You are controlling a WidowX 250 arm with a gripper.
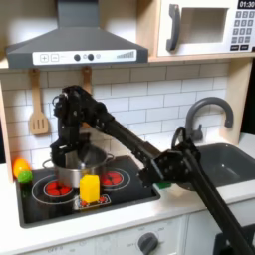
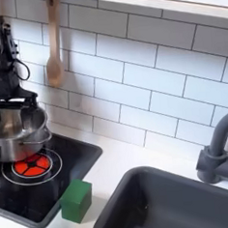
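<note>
**Metal pot on stove: handling and gripper state**

We find the metal pot (image 1: 80,166) on the stove top (image 1: 134,196), at the back-left burner, at 10 o'clock from the yellow block (image 1: 90,188). We judge it rigid, light, hollow and slippery on its polished wall; the thin rim is the best place to take hold. In both exterior views the gripper (image 2: 10,98) comes down at the pot's mouth, its fingers reaching below the rim. Its fingers are spread, not pinching. A green block (image 2: 76,200) lies at 4 o'clock from the pot in the second exterior view.
</note>
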